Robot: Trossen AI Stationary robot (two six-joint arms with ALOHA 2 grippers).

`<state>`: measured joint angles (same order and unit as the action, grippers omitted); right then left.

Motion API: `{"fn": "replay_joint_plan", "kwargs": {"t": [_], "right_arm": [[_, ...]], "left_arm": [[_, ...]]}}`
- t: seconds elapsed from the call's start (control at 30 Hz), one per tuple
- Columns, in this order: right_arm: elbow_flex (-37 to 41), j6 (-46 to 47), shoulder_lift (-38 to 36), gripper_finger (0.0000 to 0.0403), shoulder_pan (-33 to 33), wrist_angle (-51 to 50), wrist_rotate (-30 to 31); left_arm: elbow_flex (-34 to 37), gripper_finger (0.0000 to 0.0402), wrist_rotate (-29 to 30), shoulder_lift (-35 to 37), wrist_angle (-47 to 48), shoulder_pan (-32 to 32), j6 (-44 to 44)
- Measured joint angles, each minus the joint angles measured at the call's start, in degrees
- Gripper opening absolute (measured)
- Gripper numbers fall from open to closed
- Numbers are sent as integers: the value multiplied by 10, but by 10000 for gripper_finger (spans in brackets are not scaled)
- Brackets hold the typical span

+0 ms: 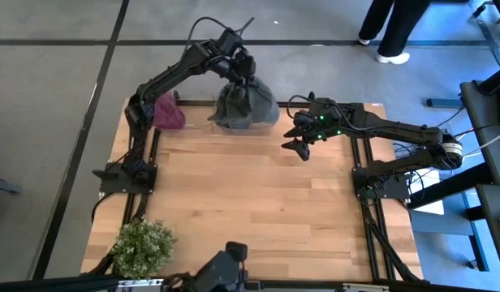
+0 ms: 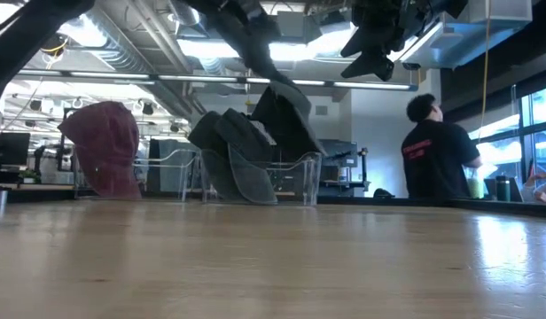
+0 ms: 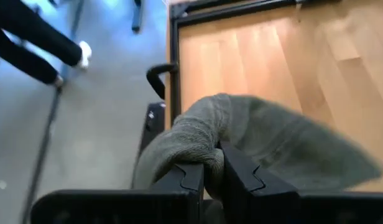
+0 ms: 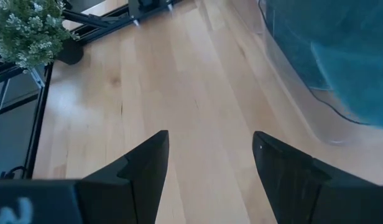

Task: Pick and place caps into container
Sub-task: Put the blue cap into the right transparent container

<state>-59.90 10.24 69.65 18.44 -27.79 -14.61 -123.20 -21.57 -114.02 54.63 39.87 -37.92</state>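
Observation:
My left gripper (image 1: 238, 71) is at the table's far edge, shut on a grey-green cap (image 1: 252, 99) that hangs over the clear container (image 1: 200, 122). More grey-green caps (image 2: 233, 155) lie piled inside the container, leaning on its walls. The maroon cap (image 1: 169, 112) stands at the container's left end, under my left arm; whether it is inside, I cannot tell. My right gripper (image 1: 299, 135) hovers open above the table, just right of the container, and holds nothing. My left gripper pinches a bunched fold of the grey-green cap's fabric (image 3: 201, 148) between its two fingers, coming from above and pointing down. The cap (image 2: 286, 111) hangs below the fingers, and its lower part reaches the caps in the container.
A bushy green plant (image 1: 142, 246) stands at the table's near left corner. Bare wood (image 1: 258, 203) spreads across the middle and near side. A person in dark clothes (image 2: 437, 151) stands beyond the table, and their legs (image 1: 392, 28) show past the far edge.

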Motion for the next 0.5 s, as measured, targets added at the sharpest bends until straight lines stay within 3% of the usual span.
{"fn": "replay_joint_plan", "kwargs": {"t": [0.23,0.5], "right_arm": [[0,1,0,233,0,-4,0],[0,9,0,233,0,-3,0]], "left_arm": [[0,22,-5,46,10,0,-65],[0,22,-3,31,47,-1,-109]]}}
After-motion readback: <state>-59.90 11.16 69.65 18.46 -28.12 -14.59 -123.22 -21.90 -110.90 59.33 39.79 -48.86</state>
